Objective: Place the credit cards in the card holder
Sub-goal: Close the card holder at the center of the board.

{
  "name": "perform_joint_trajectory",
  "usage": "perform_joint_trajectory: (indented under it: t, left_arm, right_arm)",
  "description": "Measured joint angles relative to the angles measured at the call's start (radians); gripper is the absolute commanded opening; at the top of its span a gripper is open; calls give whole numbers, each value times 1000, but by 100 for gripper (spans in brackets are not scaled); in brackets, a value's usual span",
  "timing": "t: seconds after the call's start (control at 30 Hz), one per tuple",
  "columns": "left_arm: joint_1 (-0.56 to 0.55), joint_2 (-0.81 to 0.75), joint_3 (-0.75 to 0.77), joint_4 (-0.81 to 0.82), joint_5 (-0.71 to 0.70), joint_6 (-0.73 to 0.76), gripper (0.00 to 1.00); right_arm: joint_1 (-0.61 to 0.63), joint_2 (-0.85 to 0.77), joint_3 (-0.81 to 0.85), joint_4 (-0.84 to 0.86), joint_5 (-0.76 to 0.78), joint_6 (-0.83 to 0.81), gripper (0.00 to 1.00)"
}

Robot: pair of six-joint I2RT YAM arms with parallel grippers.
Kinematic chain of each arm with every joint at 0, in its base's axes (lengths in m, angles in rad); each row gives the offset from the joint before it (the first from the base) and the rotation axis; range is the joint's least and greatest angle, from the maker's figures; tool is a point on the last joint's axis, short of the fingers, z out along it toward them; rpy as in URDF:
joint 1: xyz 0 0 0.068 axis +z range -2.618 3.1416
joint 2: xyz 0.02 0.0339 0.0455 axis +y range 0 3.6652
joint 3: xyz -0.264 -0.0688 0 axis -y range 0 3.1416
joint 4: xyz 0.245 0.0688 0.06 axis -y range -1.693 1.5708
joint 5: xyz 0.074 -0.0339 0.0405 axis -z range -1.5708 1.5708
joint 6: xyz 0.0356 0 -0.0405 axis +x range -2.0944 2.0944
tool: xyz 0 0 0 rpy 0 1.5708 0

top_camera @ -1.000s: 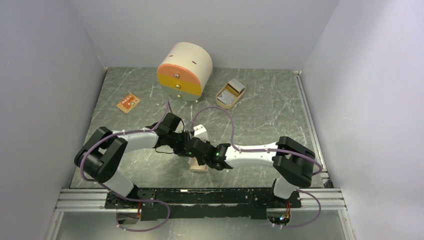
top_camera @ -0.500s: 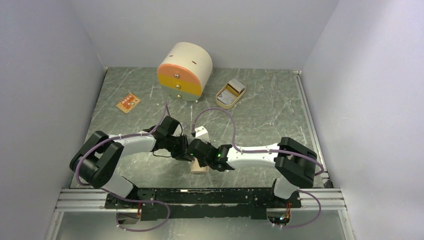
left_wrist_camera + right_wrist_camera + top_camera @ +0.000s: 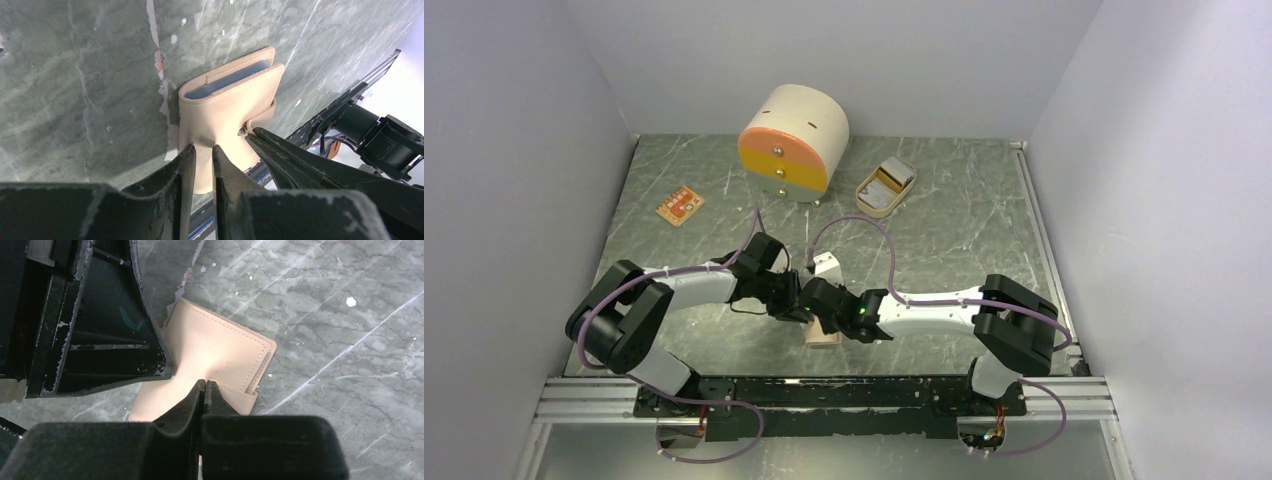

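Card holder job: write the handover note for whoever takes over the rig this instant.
Left claw: part open at the card holder, closing on its cover, near the middle of the table.
Right claw: shut, tips against the holder's edge; whether it grips cannot be told.
Done: light blue cards sit inside the holder.
Left: an orange card lies far left on the table. The oval tray beside the round drawer box holds flat pieces, probably more cards. Load those.
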Motion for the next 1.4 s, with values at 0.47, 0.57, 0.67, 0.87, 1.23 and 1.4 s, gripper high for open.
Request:
perform_joint_trajectory:
  t: [0.47, 0.57, 0.67, 0.87, 1.23, 1.4]
  left_arm:
    - [0, 0, 0, 0, 0, 0, 25]
    - [0, 0, 0, 0, -1, 0, 25]
    - [0, 0, 0, 0, -1, 0, 25]
    - [0, -9, -4, 7, 2, -8, 36]
    - [36, -168, -41, 2, -45, -14, 29]
    - [38, -140, -47, 3, -45, -14, 27]
  right_arm:
    - [5, 0, 0, 0, 13, 3, 0]
    - [6, 0, 0, 0, 16, 4, 0]
    - [7, 0, 0, 0, 19, 6, 0]
    - [7, 0, 0, 6, 18, 19, 0]
    - [8, -35, 0, 19, 25, 34, 0]
    - [8, -30, 0, 20, 24, 41, 0]
